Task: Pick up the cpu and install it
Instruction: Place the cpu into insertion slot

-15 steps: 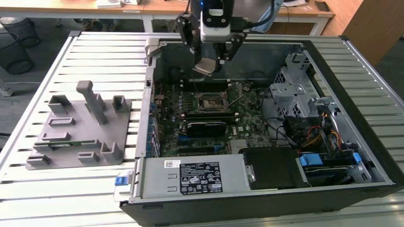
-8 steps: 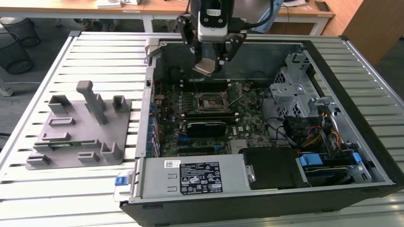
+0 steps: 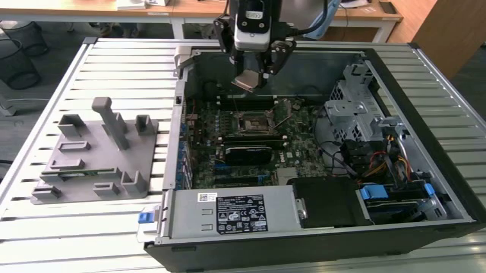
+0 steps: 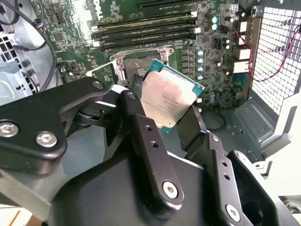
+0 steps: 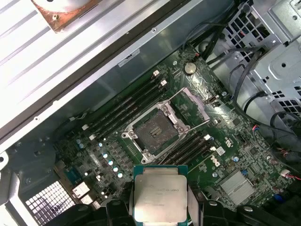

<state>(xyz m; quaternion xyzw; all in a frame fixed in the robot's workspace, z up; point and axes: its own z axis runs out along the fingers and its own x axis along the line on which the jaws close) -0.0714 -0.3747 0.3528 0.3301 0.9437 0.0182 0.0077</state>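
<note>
A slatted light-grey metal counter (image 3: pixel 114 62) fills most of the exterior view. On it, toward the exterior view's left, sits a grey plastic fixture with upright posts and slots (image 3: pixel 99 153). An open black computer case (image 3: pixel 448 187) lies flat across the centre and the exterior view's right, with a green motherboard (image 3: pixel 296 142) inside and a silver power-supply box (image 3: pixel 227 213) at the near edge.

Behind the counter, along the upper edge of the exterior view, stand light wooden desks (image 3: pixel 197 8). A black wire-mesh waste bin (image 3: pixel 19 54) rests on the grey floor at the upper left.

The black two-fingered hand (image 3: pixel 255 73) hangs above the case in the upper centre of the exterior view. It is clamped on the edges of a flat square cpu with a silver metal top and thin green rim (image 4: pixel 169 92), which it carries tilted in the air. The cpu sits above the board, clear of the square black socket (image 5: pixel 154 132), whose contact field lies bare with its metal frame lifted.
</note>
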